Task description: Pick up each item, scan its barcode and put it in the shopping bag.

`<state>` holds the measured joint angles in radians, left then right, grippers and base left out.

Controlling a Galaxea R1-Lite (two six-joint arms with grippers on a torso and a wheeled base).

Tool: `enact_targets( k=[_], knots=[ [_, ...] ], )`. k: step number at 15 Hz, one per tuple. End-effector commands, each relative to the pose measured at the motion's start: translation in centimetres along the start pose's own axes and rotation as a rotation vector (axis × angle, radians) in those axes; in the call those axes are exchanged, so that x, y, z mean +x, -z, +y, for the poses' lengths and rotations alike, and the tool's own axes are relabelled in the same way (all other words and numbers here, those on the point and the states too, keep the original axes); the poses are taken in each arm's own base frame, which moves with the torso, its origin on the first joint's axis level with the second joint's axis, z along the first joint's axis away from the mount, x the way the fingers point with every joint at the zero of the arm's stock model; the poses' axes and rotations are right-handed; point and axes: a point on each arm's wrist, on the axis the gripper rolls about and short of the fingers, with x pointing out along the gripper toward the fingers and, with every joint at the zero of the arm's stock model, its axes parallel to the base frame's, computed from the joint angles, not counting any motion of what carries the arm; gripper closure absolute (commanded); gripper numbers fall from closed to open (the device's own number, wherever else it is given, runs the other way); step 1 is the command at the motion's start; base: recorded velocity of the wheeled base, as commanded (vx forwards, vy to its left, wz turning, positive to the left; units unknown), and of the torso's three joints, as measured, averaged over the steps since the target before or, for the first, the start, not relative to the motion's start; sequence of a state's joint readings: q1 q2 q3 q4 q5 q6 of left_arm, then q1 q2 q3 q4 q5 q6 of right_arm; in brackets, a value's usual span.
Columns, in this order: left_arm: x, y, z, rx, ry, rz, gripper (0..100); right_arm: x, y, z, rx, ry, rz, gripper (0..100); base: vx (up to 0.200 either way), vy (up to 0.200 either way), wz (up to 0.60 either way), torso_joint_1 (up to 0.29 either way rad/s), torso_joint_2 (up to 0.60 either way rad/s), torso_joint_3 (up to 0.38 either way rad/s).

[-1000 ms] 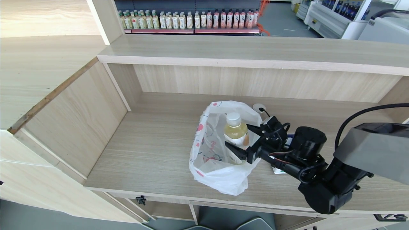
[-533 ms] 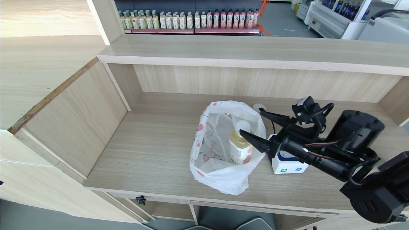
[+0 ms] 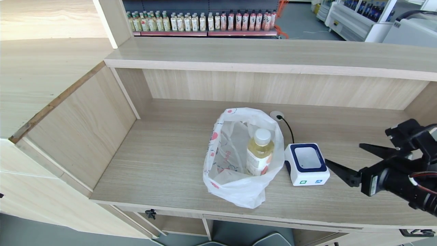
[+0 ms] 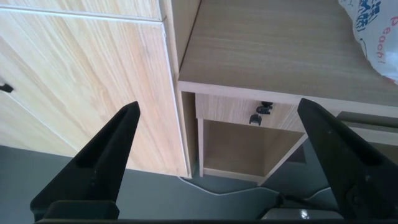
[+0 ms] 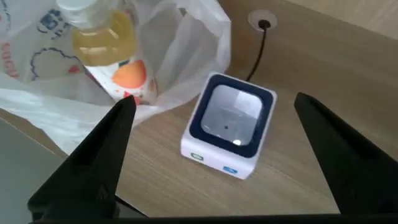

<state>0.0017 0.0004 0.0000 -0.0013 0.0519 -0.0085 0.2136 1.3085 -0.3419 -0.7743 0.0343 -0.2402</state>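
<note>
Well, bottle (image 3: 260,152): we see it standing upright inside the shopping bag (image 3: 235,184), white cap up and pale yellow drink inside, close to the bag's 3 o'clock wall.
Shopping bag: white plastic with red print, mouth open, set on the desk (image 3: 164,160) near its front edge.
Scanner (image 3: 306,164): a white box with a dark-framed window, just beside the bag at its 3 o'clock.
Cable (image 3: 288,128): black, running from the scanner toward 11 o'clock to a round port (image 3: 276,114) in the desk.
Right claw (image 3: 343,153): spread wide apart and holding nothing, over the desk at the scanner's 3 o'clock, tips pointing toward it.
Left claw (image 4: 217,104): also wide apart and empty, low by the desk's front edge, facing the cabinet side and a drawer front.
Drink shelf (image 3: 201,21): rows of bottles far off at 12 o'clock.
</note>
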Motion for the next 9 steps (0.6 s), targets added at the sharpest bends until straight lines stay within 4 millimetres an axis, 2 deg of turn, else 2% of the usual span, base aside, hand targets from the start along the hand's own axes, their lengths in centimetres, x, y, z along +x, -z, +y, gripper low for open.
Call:
enact_targets(
  k=[1, 2, 4, 9],
  knots=[
    [0.0, 0.0, 0.0, -0.001, 0.0, -0.001, 0, -4.7, 0.0, -2.5, -0.012, 0.264, 0.068, 0, 0.0, 0.0, 0.0, 0.0, 0.0, 0.0],
    [0.0, 0.0, 0.0, -0.001, 0.0, -0.001, 0, -5.5, 0.5, -3.1, 0.004, 0.31, 0.126, 0, 0.0, 0.0, 0.0, 0.0, 0.0, 0.0],
    [0.0, 0.0, 0.0, -0.001, 0.0, -0.001, 0, -5.5, 0.6, -3.5, 0.014, 0.337, 0.151, 0, 0.0, 0.0, 0.0, 0.0, 0.0, 0.0],
    [0.0, 0.0, 0.0, -0.001, 0.0, -0.001, 0, -6.0, 2.7, -3.3, 0.025, 0.374, 0.234, 0, 0.0, 0.0, 0.0, 0.0, 0.0, 0.0]
  ],
)
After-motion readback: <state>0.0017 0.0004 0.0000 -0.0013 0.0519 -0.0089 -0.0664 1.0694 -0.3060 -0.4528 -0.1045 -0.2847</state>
